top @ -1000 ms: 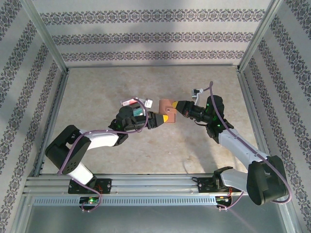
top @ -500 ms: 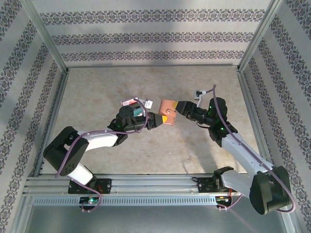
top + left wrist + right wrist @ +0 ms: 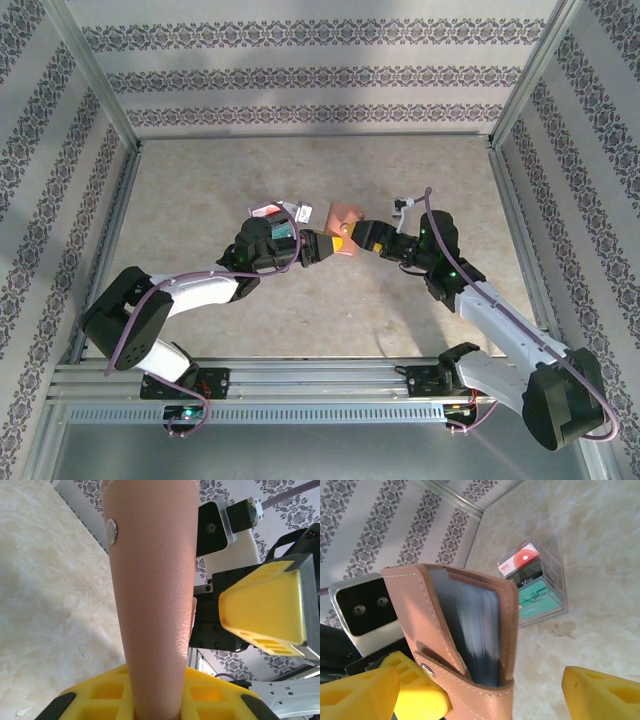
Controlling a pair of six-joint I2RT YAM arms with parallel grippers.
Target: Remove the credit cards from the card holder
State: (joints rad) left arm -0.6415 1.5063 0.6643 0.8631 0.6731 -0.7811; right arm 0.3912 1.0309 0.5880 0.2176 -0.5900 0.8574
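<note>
Reddish-tan leather bifold card holder (image 3: 346, 214) held by the left gripper (image 3: 338, 244) alone.
Left jaws pinch its edge; right gripper (image 3: 480, 695), clamped a second ago, now gapes wide.

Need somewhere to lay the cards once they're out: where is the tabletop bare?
Bare: the far strip below the back wall, the right side beyond the right arm, and the near middle between it and the left arm. Crowded: the centre, where the left gripper holds the card holder near the boxed cards.
</note>
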